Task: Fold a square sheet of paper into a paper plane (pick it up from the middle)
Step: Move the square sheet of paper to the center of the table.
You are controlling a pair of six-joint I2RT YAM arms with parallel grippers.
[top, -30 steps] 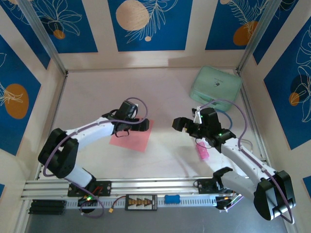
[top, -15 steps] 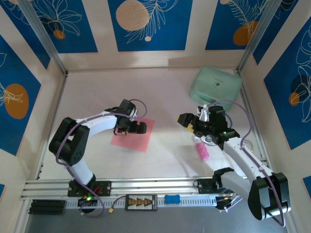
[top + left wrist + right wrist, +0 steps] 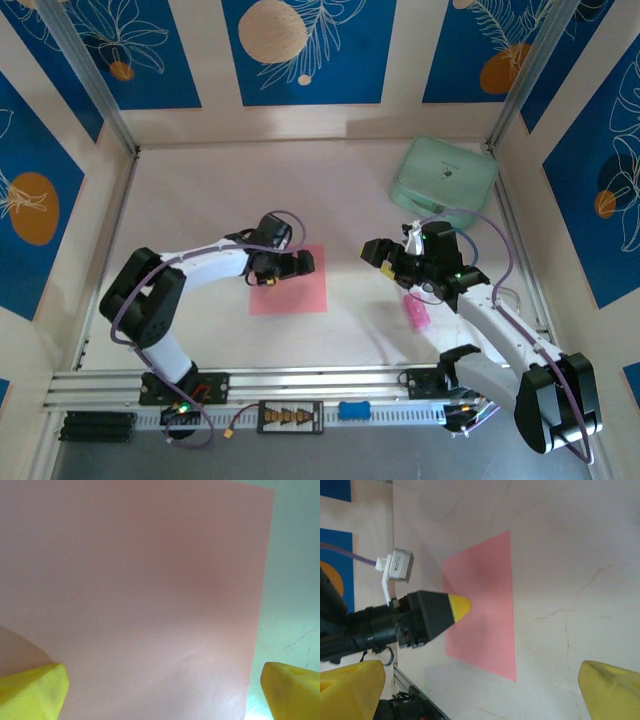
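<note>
The square sheet of paper lies flat and unfolded on the table, salmon-pink, its edges square to the table front. My left gripper hangs low over the sheet's far half, open, its yellow fingertips spread wide with bare paper between them. My right gripper stands open to the right of the sheet, apart from it, with nothing between its fingertips. From the right wrist I see the sheet and one left finger's yellow tip over it. The paper plane is out of view.
A mint-green rounded case sits at the back right. A small bright-pink stick-shaped object lies under the right arm. Patterned walls enclose the table; an aluminium rail runs along the front edge.
The sheet has slid right and turned from skewed to square with the table edge. The left gripper moved right with it. The right gripper shifted slightly; both stayed open.
</note>
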